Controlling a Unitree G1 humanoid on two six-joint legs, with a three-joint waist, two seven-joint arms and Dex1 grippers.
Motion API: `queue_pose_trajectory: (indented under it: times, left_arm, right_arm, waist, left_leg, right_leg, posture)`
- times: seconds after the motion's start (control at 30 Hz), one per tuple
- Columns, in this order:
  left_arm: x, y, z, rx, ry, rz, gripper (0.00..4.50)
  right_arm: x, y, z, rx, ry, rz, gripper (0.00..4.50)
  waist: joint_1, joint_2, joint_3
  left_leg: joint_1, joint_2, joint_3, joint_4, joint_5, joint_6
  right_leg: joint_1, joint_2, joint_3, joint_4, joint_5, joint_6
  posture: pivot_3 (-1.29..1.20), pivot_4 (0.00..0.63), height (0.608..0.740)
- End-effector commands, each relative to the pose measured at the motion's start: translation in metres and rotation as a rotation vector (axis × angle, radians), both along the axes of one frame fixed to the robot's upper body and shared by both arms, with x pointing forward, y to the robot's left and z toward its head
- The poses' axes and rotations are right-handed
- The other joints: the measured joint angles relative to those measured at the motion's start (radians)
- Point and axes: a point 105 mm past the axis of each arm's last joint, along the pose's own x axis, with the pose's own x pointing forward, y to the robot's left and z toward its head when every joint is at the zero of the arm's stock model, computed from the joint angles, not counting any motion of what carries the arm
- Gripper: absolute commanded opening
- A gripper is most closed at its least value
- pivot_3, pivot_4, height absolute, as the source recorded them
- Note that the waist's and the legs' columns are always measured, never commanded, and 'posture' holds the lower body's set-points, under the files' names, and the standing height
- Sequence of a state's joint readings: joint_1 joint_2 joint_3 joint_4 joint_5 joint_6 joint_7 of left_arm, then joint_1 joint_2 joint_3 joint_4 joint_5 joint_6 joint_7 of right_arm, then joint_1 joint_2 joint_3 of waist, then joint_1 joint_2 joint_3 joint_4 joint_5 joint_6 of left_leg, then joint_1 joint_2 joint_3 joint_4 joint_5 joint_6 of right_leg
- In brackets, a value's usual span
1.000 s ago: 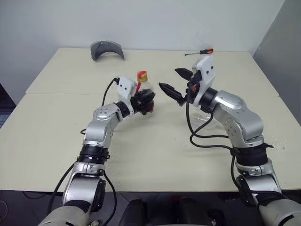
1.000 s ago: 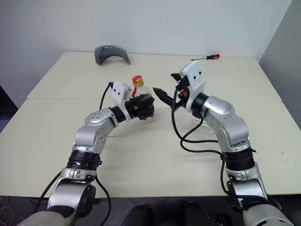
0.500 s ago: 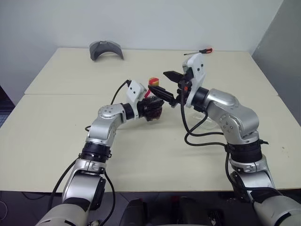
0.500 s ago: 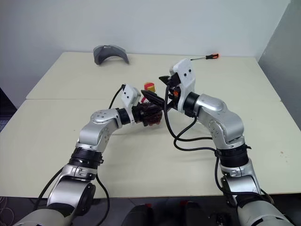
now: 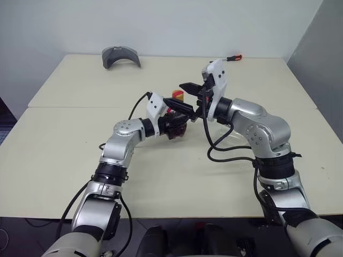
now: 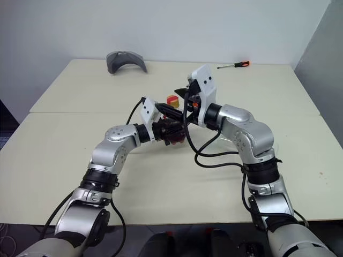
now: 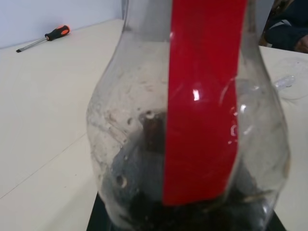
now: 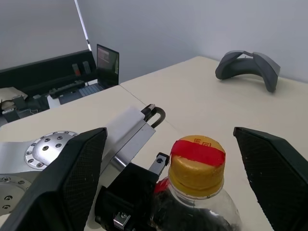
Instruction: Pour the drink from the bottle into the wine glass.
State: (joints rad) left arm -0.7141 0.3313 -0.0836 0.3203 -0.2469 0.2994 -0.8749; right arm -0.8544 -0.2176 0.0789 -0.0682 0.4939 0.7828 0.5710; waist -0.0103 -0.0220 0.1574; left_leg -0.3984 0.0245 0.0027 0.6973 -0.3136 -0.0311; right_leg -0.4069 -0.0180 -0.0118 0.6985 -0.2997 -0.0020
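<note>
My left gripper [image 5: 173,121] is shut on the body of the bottle [image 7: 144,120], a squat clear bottle with a red strip label, held upright above the table's middle. The dark drink [image 6: 174,136] lies in its lower part. My right gripper [image 8: 169,134] is open, and its black fingers [image 8: 62,192] stand on either side of the yellow-orange cap [image 8: 197,163] without touching it. In the eye views one finger is above the cap [image 5: 177,95] and one below. Part of the clear wine glass [image 7: 292,83] shows past the bottle; my right arm hides most of it.
A grey curved object [image 5: 121,55] lies at the table's back left. An orange-handled screwdriver [image 5: 231,57] lies at the back right. A seam [image 5: 64,107] runs across the cream table. A desk with a laptop [image 8: 107,60] stands beyond the table's edge.
My right gripper has swung left from beside the bottle until its fingers flank the cap. My left gripper has carried the bottle a little to the right, toward it.
</note>
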Motion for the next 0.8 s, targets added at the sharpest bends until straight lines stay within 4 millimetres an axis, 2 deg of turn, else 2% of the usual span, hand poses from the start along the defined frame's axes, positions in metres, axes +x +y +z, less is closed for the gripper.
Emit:
queue_pose_trajectory:
  times: [0.03,0.2,0.27,0.4,0.57,0.6,0.7,0.8]
  left_arm:
    - [-0.006,-0.005,0.021,-0.015,-0.078,-0.035,1.03]
    - [-0.007,-0.007,0.022,-0.019,-0.079,-0.045,1.02]
    - [-0.008,-0.008,0.022,-0.02,-0.081,-0.05,1.02]
    - [-0.009,-0.01,0.023,-0.02,-0.083,-0.059,1.01]
    - [-0.022,-0.015,0.031,-0.033,-0.093,-0.124,1.01]
    - [-0.028,-0.016,0.034,-0.036,-0.094,-0.151,1.01]
    - [-0.062,-0.021,0.047,-0.05,-0.09,-0.296,1.01]
    - [-0.086,-0.023,0.052,-0.031,-0.086,-0.393,1.0]
  right_arm:
    - [-0.003,0.003,0.015,0.028,-0.031,0.024,3.53]
    - [-0.001,-0.001,0.011,0.014,-0.026,0.007,1.71]
    - [0.0,-0.002,0.013,0.026,-0.021,0.0,1.18]
    - [0.001,-0.004,0.015,0.023,-0.03,-0.003,1.18]
    - [-0.013,-0.004,0.023,0.025,-0.081,0.102,1.18]
    - [-0.019,-0.004,0.025,0.019,-0.103,0.148,1.18]
    - [-0.046,-0.008,0.032,-0.004,-0.144,0.36,1.18]
    - [-0.058,-0.015,0.033,-0.013,-0.107,0.466,1.18]
  waist:
    - [0.0,0.0,0.0]
    - [0.0,0.0,0.0]
    - [0.0,0.0,0.0]
    - [-0.001,0.0,0.0]
    - [-0.001,0.0,0.0]
    - [-0.001,0.0,0.0]
    - [-0.004,0.001,0.001]
    - [-0.005,0.002,0.002]
  left_leg:
    - [0.0,0.0,0.0,0.0,0.0,0.0]
    - [0.0,0.0,0.0,0.0,0.0,0.0]
    - [0.0,0.0,0.0,0.0,0.0,0.0]
    - [0.0,0.0,0.0,0.0,0.0,0.0]
    - [-0.001,0.0,0.0,0.0,0.0,0.0]
    - [-0.001,0.0,0.0,0.0,0.0,0.0]
    - [-0.001,0.0,0.0,0.0,0.0,0.0]
    - [-0.001,0.0,-0.001,0.0,-0.001,0.002]
  right_leg:
    - [0.0,0.0,0.0,0.0,0.0,0.0]
    - [0.0,0.0,0.0,0.0,0.0,0.0]
    - [0.0,0.0,0.0,0.0,0.0,0.0]
    - [0.0,0.0,0.0,0.0,0.0,0.0]
    - [0.0,0.0,0.0,0.0,0.0,0.0]
    - [0.0,0.0,0.0,0.0,0.0,0.0]
    - [0.0,0.0,0.0,-0.001,0.0,0.0]
    - [0.0,0.0,0.0,-0.001,0.0,0.0]
  posture:
    - [0.0,0.15,0.74]
    - [0.0,0.15,0.74]
    - [0.0,0.15,0.74]
    - [0.0,0.15,0.74]
    - [0.0,0.15,0.74]
    - [0.0,0.15,0.74]
    - [0.0,0.15,0.74]
    - [0.0,0.15,0.74]
